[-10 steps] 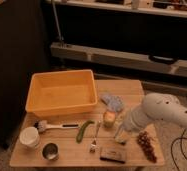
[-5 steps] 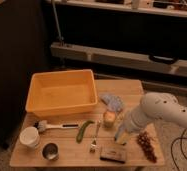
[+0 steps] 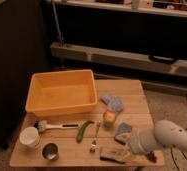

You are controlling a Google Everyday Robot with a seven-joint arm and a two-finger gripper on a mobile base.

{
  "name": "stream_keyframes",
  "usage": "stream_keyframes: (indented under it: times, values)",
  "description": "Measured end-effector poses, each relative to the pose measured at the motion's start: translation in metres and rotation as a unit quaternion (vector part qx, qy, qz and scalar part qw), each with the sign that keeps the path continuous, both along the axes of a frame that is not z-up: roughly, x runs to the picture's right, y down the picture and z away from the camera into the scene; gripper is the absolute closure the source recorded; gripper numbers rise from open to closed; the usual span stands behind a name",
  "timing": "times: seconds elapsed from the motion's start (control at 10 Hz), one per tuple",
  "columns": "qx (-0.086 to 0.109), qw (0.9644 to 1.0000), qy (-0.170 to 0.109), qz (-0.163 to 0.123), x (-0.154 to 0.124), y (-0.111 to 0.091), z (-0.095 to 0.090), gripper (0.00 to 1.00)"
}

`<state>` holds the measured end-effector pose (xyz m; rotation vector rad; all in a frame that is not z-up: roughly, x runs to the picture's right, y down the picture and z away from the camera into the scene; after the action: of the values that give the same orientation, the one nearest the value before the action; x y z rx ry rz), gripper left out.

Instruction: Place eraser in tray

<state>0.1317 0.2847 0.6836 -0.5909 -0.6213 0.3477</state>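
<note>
Eraser (image 3: 112,155): flat on the table (image 3: 130,92), near the front edge, right of the middle. Not in the tray yet.

Far left: white bowl (image 3: 29,136) and, just beside, little metal cup (image 3: 50,151), both upright at the front corner. Behind those: big yellow tray (image 3: 62,92), open side up, nothing inside, so likely ready to take the eraser. In front of the tray: brush (image 3: 49,126) lying on its side, then a green pod (image 3: 84,130).

Middle: round orange fruit (image 3: 109,118), bluish cloth (image 3: 112,102) behind, blue sponge (image 3: 123,132) in front and a bit right. Easy to mix up sponge and eraser: sponge blue, eraser dark.

Right: gripper (image 3: 128,152) low at the eraser's right end, opened wide, holding nothing. Probably down there to close on the eraser's thin sides. White arm (image 3: 172,140) reaching in from the right, perhaps to keep clear of the other things.

Next, by the look of it: pinch, lift, carry back and left to the tray.
</note>
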Motion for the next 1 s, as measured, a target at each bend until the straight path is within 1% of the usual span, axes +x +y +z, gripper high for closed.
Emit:
stream_keyframes:
  times: [0.2, 0.3, 0.4, 0.5, 0.7, 0.8, 1.0]
  values:
    - [0.014, 0.9998, -0.013, 0.011, -0.002, 0.005, 0.005, 0.35]
    - [0.016, 0.9997, -0.016, 0.009, -0.006, 0.004, 0.010, 0.35]
    - [0.014, 0.9998, -0.015, 0.005, -0.008, 0.004, 0.012, 0.35]
    - [0.009, 0.9999, -0.008, -0.007, -0.011, 0.003, 0.017, 0.35]
    - [-0.004, 0.9993, 0.007, -0.036, -0.020, 0.009, 0.029, 0.35]
    - [-0.008, 0.9991, 0.010, -0.040, -0.021, 0.012, 0.032, 0.35]
    - [-0.019, 0.9989, 0.009, -0.042, -0.022, 0.025, 0.042, 0.35]
